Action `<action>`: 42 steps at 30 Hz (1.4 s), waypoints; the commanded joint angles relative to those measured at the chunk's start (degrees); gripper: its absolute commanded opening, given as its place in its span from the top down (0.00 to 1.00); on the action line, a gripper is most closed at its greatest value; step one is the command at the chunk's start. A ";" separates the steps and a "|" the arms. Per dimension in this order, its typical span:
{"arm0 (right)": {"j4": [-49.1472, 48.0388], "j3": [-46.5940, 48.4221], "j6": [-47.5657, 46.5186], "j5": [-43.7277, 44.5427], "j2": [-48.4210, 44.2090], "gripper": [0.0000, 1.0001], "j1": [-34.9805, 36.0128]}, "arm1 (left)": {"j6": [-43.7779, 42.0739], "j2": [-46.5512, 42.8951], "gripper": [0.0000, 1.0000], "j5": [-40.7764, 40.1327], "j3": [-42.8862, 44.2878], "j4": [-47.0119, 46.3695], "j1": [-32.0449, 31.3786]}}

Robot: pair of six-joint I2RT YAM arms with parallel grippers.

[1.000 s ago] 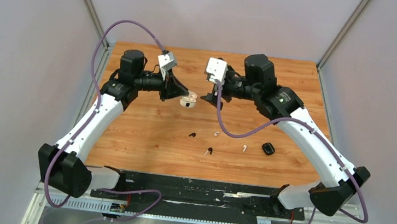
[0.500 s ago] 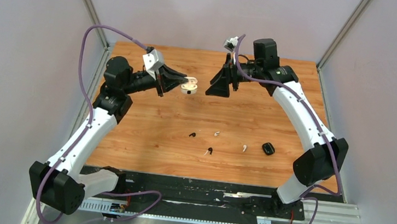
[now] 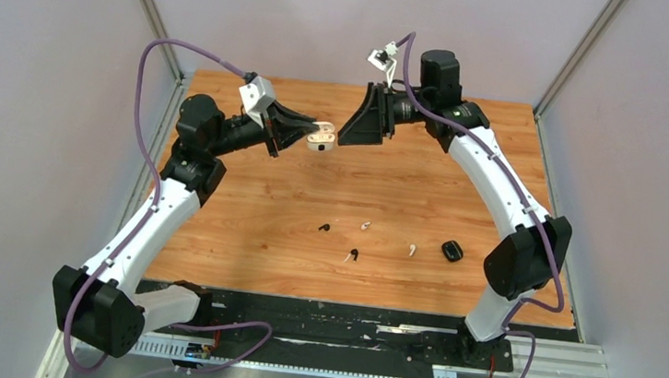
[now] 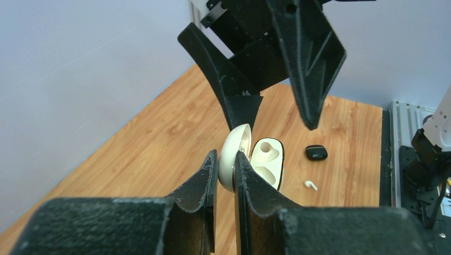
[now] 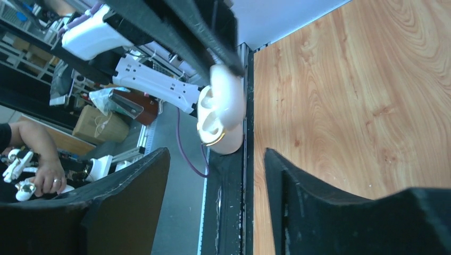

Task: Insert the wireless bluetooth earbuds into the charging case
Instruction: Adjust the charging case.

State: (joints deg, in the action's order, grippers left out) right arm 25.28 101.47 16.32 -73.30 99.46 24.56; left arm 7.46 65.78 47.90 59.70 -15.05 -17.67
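Note:
The white charging case (image 3: 321, 138) hangs open in the air over the back of the table, its two sockets (image 4: 267, 159) bare. My left gripper (image 4: 226, 159) is shut on its lid. My right gripper (image 3: 351, 128) faces it from the right, open, its fingertips (image 4: 310, 114) just short of the case and nothing between them. In the right wrist view the case (image 5: 220, 111) hangs just ahead of that gripper (image 5: 215, 159). Several earbuds lie on the table: a black one (image 3: 323, 228), a white one (image 3: 365, 224), a white one (image 3: 412, 249), and a black and white pair (image 3: 351, 255).
A shut black case (image 3: 452, 250) lies on the wooden table (image 3: 246, 208) to the right of the earbuds, also seen in the left wrist view as the black case (image 4: 316, 152) with a white earbud (image 4: 311, 185) near it. Grey walls enclose the back and sides.
My left arm has lifted the case up and back. My right arm turned its gripper almost in place beside the case, its fingertips now nearly at it, jaws slightly narrower.

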 commanded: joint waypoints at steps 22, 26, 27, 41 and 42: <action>-3.20 8.01 -3.56 5.78 3.00 0.71 2.82 | 5.12 1.56 1.00 1.56 2.13 -0.10 -0.96; -1.42 7.33 -6.13 5.88 2.39 0.88 3.04 | 6.42 1.87 1.00 1.36 1.98 -0.58 -0.96; -1.00 7.14 -6.51 5.89 2.13 0.90 3.06 | 6.66 1.89 1.00 1.11 1.99 -0.72 -0.94; 6.80 9.35 -23.14 13.12 0.26 1.00 5.07 | 5.24 4.63 0.56 7.62 6.60 8.13 -0.96; 7.49 9.69 -24.76 13.77 0.07 1.00 5.25 | 4.21 5.24 0.51 8.73 9.15 13.85 -0.96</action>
State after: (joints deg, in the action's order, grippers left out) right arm 29.91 107.59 1.13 -63.42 102.41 28.36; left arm 14.11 69.21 49.95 61.98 -11.22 -18.04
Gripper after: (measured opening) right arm 0.057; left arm 0.419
